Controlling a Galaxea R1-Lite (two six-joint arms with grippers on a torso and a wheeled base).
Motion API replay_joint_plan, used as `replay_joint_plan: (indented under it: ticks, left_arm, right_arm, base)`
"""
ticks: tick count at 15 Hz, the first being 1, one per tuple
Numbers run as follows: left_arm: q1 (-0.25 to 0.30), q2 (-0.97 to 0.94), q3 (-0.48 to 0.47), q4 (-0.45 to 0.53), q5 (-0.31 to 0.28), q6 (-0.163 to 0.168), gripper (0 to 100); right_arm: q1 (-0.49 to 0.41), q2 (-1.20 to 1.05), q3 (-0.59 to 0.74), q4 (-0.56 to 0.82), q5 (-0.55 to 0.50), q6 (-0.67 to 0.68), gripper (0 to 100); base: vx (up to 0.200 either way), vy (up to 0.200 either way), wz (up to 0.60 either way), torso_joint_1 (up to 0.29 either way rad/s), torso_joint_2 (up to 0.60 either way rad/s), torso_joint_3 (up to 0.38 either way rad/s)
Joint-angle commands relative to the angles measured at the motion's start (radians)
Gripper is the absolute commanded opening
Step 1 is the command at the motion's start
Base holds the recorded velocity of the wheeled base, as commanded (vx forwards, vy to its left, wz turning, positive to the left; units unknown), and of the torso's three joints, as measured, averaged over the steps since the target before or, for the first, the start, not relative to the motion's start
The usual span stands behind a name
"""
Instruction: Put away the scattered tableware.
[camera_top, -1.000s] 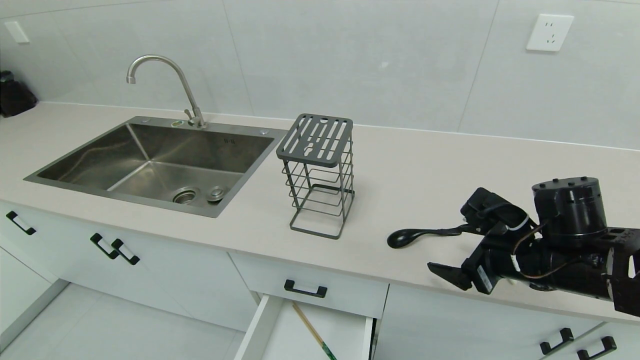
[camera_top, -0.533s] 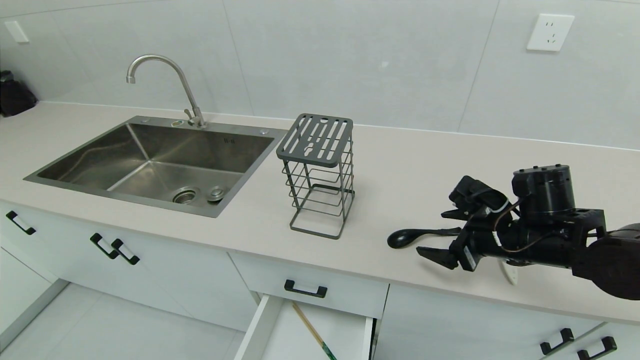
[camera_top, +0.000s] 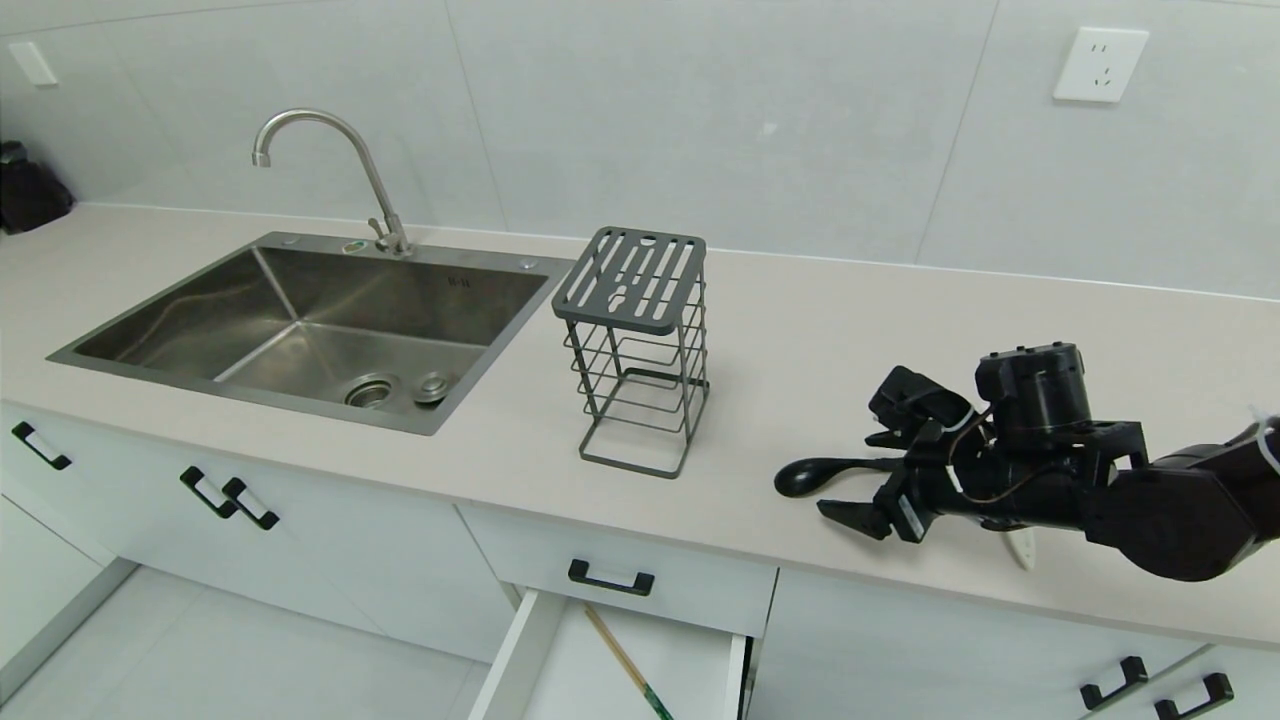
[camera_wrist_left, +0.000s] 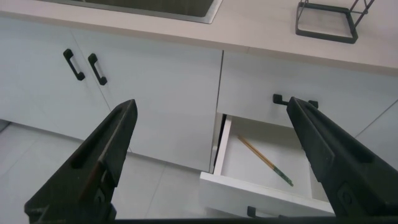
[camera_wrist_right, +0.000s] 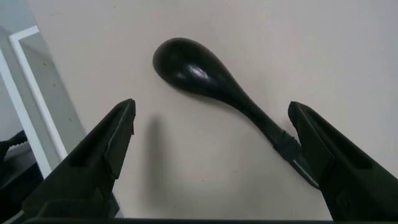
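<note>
The countertop (camera_top: 820, 350) carries everything. The sink (camera_top: 400, 290) is sunk in at its left, and below the near edge a drawer (camera_top: 690, 660) stands pulled out, I judge to take the tableware. A wire rack (camera_top: 632, 278) stands upright right of the sink.

My right gripper (camera_top: 850, 475) lies low over the counter at the right with its jaws spread and nothing in them. They straddle the black spoon (camera_top: 805, 475), which lies flat near the front edge, bowl pointing left. It looks lined up for a pinch on the handle.

My left gripper (camera_wrist_left: 210, 102) hangs spread and empty in front of the cabinets, near the drawer.

A chopstick (camera_top: 625, 660) lies in the drawer. A white piece (camera_top: 1020, 548) shows under my right arm; I cannot tell what it is.

The sink's small sticker and stamped mark are too small to read.
</note>
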Motion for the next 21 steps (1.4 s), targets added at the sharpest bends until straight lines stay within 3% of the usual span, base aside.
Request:
replay_joint_plan:
  ticks: [1,6,18,19,21]
  left_arm:
    - [0.001,0.000,0.000,0.000,0.000,-0.001,100]
    - [0.001,0.000,0.000,0.000,0.000,-0.001,100]
    - [0.001,0.000,0.000,0.000,0.000,-0.001,100]
    - [0.001,0.000,0.000,0.000,0.000,-0.001,100]
    - [0.001,0.000,0.000,0.000,0.000,-0.001,100]
  right_arm:
    - [0.000,0.031,-0.019,0.000,-0.001,0.000,100]
    - [0.000,0.077,-0.060,-0.006,-0.055,0.000,100]
    - [0.000,0.136,-0.086,-0.021,-0.053,0.001,100]
    - [0.002,0.137,-0.083,-0.021,-0.050,0.001,0]
    - [0.003,0.139,-0.085,-0.021,-0.053,0.003,0]
  base:
    - [0.000,0.000,0.00,0.000,0.00,0.000]
    - [0.000,0.000,0.00,0.000,0.00,0.000]
    - [0.000,0.000,0.00,0.000,0.00,0.000]
    - [0.000,0.000,0.00,0.000,0.00,0.000]
    - [0.000,0.000,0.00,0.000,0.00,0.000]
